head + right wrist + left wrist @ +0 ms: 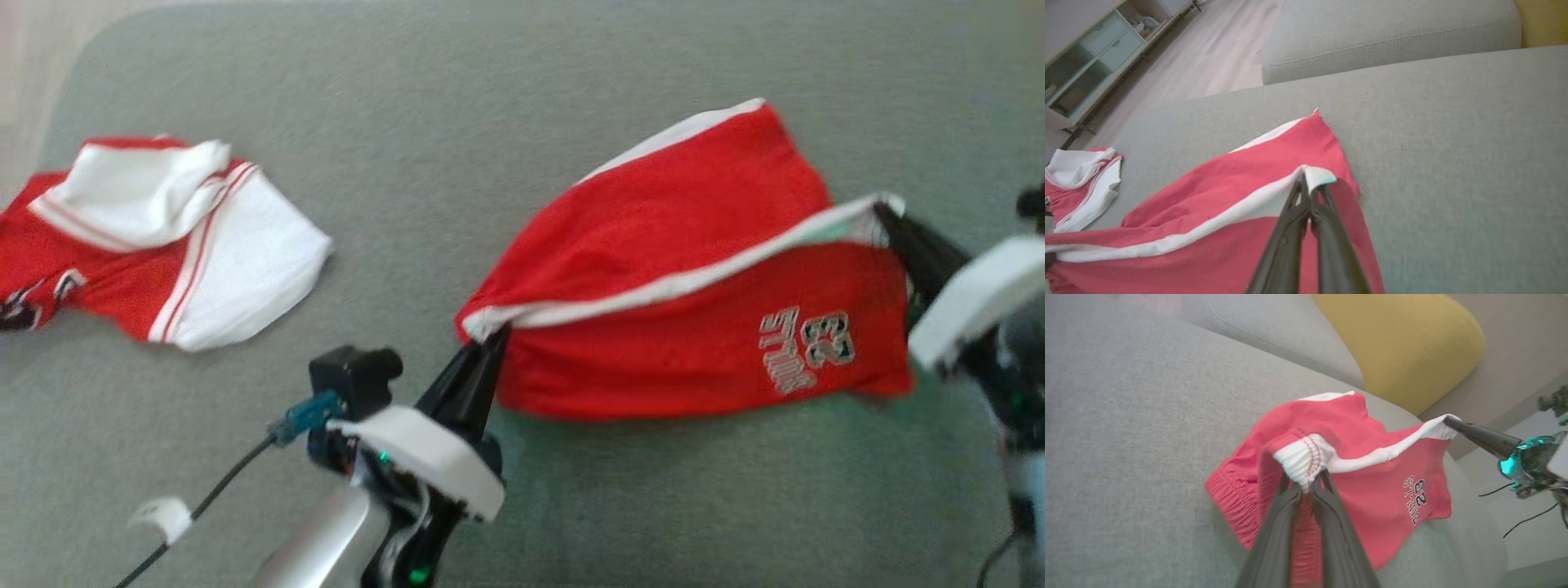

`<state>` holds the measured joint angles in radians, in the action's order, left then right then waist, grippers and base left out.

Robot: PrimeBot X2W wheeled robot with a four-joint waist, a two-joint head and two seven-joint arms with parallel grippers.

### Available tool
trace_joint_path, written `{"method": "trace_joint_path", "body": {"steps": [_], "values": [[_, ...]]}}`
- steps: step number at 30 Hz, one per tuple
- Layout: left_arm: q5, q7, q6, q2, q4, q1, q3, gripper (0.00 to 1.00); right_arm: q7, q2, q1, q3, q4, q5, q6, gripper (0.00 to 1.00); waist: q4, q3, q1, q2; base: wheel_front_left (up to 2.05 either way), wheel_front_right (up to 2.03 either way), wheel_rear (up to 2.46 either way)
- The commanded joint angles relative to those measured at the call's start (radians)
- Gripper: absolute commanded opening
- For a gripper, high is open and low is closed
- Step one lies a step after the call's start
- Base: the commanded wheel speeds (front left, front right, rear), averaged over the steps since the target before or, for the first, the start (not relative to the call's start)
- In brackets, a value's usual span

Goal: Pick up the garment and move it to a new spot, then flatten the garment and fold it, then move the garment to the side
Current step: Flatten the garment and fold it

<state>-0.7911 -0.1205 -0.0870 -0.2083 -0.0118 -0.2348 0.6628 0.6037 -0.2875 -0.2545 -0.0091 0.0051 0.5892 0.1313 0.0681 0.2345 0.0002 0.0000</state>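
A grey upholstered cushion (522,98) carries red shorts (669,269) at right and a crumpled red-and-white garment (163,237) at left.

Blur, cropped edges
I can't read the lettering (790,349) on the shorts (694,269); the other garment (163,237) runs off my head view's left edge.

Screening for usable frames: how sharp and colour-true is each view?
Head view: soft all over, the red shorts and their print smeared. Left wrist view: sharper fabric, red washed toward pink, left gripper blurred. Right wrist view: same pink cast, cyan tint on the white trim beside the right gripper.
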Motion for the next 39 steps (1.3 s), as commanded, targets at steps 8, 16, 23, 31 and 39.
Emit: {"method": "trace_joint_path", "body": {"steps": [8, 16, 23, 31, 39], "values": [[0.008, 0.113, 0.077, 0.118, -0.164, -0.207, -0.028, 0.0, -0.17, -0.128, -0.331, 0.17, 0.311, 0.066, -0.001, 0.0, 0.164, 0.073, -0.0002, 0.0, 0.0, 0.0, 0.0], [-0.048, 0.138, 0.124, 0.153, -0.325, -0.277, 0.025, 0.0, -0.29, -0.131, -0.46, 0.25, 0.554, 0.085, -0.001, 0.46, 0.189, 0.084, -0.0002, 0.0, 0.0, 0.0, 0.0], [-0.116, 0.181, 0.12, 0.157, -0.401, -0.271, 0.041, 1.0, -0.47, -0.121, -0.469, 0.342, 0.641, 0.093, -0.001, 1.0, 0.15, 0.071, -0.0002, 0.0, 0.0, 0.0, 0.0], [-0.058, 0.302, -0.041, 0.075, -0.407, -0.191, -0.032, 1.0, -0.75, -0.114, -0.408, 0.397, 0.581, 0.004, -0.001, 1.0, 0.048, 0.016, -0.0002, 0.0, 0.0, 0.0, 0.0], [0.082, 0.374, -0.22, -0.059, -0.277, -0.131, -0.125, 1.0, -0.811, -0.071, -0.295, 0.309, 0.437, -0.119, -0.001, 1.0, -0.051, -0.049, -0.0002, 0.0, 0.0, 0.0, 0.0]]}}
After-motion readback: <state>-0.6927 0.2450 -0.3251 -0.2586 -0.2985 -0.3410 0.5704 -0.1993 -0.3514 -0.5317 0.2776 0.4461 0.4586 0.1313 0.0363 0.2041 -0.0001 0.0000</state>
